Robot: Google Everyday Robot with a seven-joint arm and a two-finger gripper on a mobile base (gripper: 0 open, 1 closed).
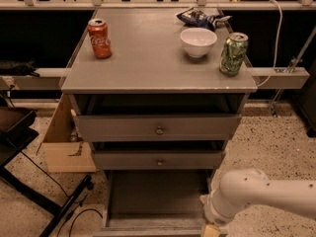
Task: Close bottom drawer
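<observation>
The grey cabinet (158,78) has three drawers. The bottom drawer (158,196) is pulled far out, a long shallow grey tray reaching the lower edge of the view; its front panel and knob are cut off. The top drawer (158,127) and the middle drawer (158,159) stick out a little, each with a small round knob. My white arm (261,199) comes in from the right. The gripper (211,231) is at the bottom drawer's front right corner, mostly below the view's edge.
On the cabinet top stand a red cola can (99,38), a white bowl (198,42), a green can (233,54) and a chip bag (200,18). A cardboard box (64,142) sits left of the cabinet. Black stand legs and cables (64,206) lie at lower left.
</observation>
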